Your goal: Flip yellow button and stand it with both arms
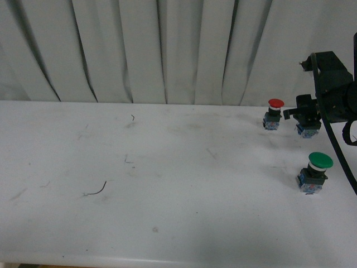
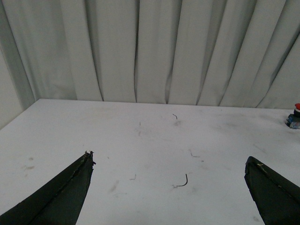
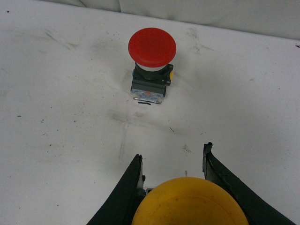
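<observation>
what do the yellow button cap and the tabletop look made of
The yellow button cap is probably moulded plastic: smooth, dull sheen, even colour, a few dark specks. The tabletop is a hard, white, matte sheet, perhaps laminate or painted board; only scuffs and grey smears show.

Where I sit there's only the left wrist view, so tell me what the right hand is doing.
Observer: The right hand has a finger on each side of the yellow button. I cannot tell whether it is squeezing.
Operator: Say how that button sits.
Observer: In the front view its blue-grey base hangs above the table, with the cap up under the hand.
Operator: Report anything close by.
Observer: A green button stands upright nearer the robot, apart from the hand.
</observation>
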`<state>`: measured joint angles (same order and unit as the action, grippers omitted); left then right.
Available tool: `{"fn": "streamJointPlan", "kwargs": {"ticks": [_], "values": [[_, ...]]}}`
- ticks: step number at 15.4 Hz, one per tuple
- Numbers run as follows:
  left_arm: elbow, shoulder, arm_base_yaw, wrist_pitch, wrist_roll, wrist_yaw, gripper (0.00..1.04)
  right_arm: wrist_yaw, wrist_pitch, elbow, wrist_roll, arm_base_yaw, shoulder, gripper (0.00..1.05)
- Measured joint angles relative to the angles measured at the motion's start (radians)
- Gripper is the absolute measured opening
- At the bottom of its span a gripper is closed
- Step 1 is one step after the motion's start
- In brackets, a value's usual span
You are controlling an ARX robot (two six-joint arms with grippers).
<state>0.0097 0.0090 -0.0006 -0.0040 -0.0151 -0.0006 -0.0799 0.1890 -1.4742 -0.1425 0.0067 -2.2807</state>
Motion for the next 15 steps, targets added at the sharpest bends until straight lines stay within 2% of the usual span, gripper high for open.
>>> {"fn": "streamJointPlan", "kwargs": {"ticks": [9, 15], "values": [[0.0, 0.0, 0.0, 0.0, 0.0, 0.0, 0.98, 0.075, -0.029, -0.129, 0.148, 0.014, -0.147, 0.35], [0.0, 0.0, 0.0, 0.0, 0.0, 0.0, 0.98, 0.097, -0.031, -0.138, 0.142, 0.06, -0.155, 0.35]]}}
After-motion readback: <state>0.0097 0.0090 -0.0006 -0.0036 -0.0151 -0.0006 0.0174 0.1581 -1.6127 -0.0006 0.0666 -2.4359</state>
